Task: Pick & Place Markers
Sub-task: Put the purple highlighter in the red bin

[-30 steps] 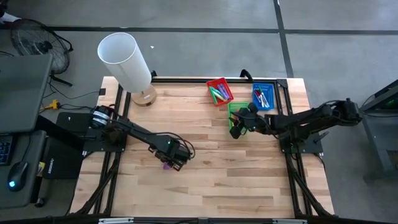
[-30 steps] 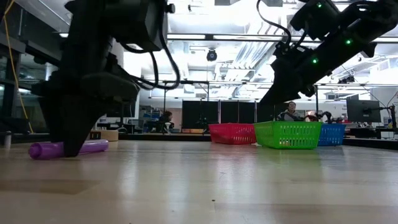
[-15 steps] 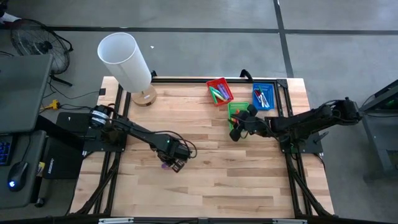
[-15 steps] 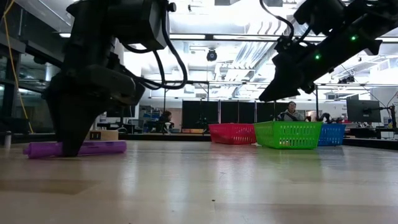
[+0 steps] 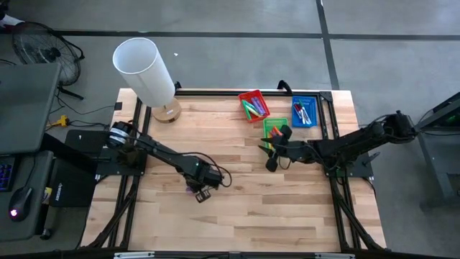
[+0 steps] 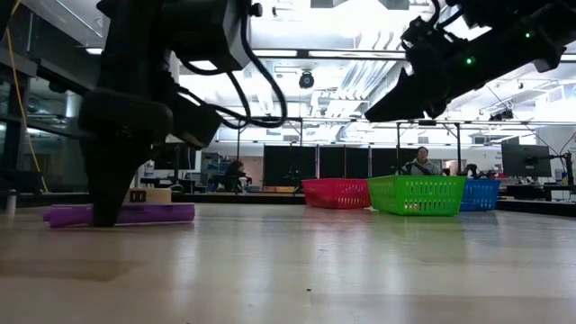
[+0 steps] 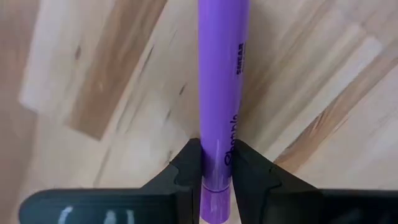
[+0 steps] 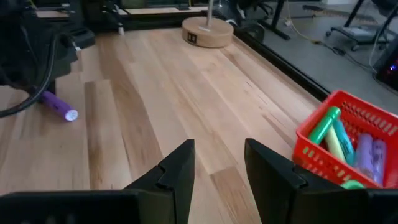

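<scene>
A purple marker (image 7: 222, 74) lies flat on the wooden table (image 5: 237, 201), left of its middle. My left gripper (image 5: 198, 188) stands over it, pointing down and shut on it. The low view shows the marker (image 6: 148, 214) running out to both sides of the fingers. My right gripper (image 8: 217, 165) hangs open in the air with nothing between its fingers. It is close beside the green tray (image 5: 274, 129), toward the table's middle. Several more markers lie in the red tray (image 5: 254, 106), the green tray and the blue tray (image 5: 302, 113). My left gripper pinches the marker's barrel (image 7: 219, 163) between its two fingers, at the printed lettering. The spot is off the middle, nearer one end. The fingers come from above, pointing down, and lie across the marker. The marker rests level on the table (image 6: 270, 261).
A lamp with a white shade (image 5: 144, 68) and a round wooden base (image 5: 167, 111) stands at the far left corner. The three trays cluster at the far right. Bare wood stretches across the table's middle and near side.
My left gripper has rolled about its downward axis. The purple marker has turned about on the table with it, so it shows longer in the low view. My right gripper has moved off the green tray toward the table's near edge and risen a little.
</scene>
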